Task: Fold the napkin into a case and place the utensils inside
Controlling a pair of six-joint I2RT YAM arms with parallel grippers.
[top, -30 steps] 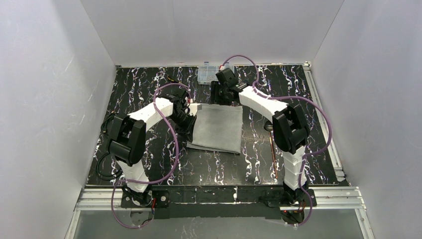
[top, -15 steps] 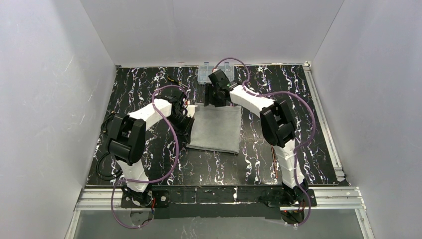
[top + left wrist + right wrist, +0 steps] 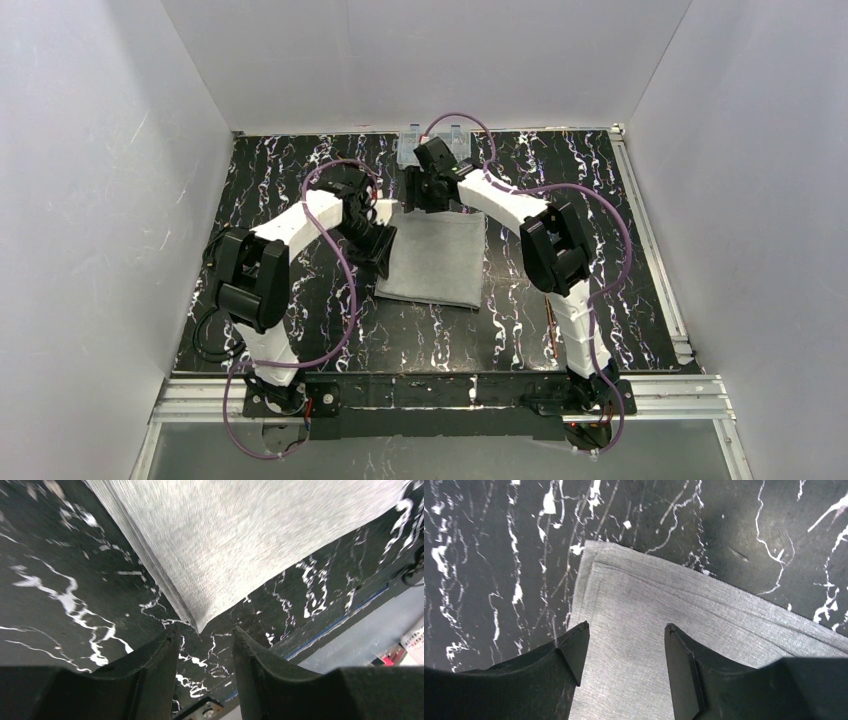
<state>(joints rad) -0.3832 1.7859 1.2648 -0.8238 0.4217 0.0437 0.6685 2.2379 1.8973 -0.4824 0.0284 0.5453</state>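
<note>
Nearest my bases, the table (image 3: 430, 340) is bare dark marble. Just to the right, beside my right arm, a thin copper line looks like the utensils (image 3: 552, 322). The arm hides most of them, and they lie well apart from the cloth, so none is packed yet.

At mid-table the napkin (image 3: 435, 262) lies flat as a layered rectangle. My left wrist view shows several stacked edges at its corner, so I judge at least one fold is made. It is too broad to be a case yet. It wants narrowing into a pocket, and after that the utensils have to go in.

My left gripper (image 3: 205, 635) sits by the napkin's left edge. Its jaws stand moderately apart with nothing between them, and the cloth's corner lies just ahead of the tips.

Farther on, my right gripper (image 3: 626, 630) hangs over the far left corner of the napkin, jaws fairly wide and empty, with the hemmed edge showing between them. Beyond it, at the back of the table, stands a clear box (image 3: 432, 148).
</note>
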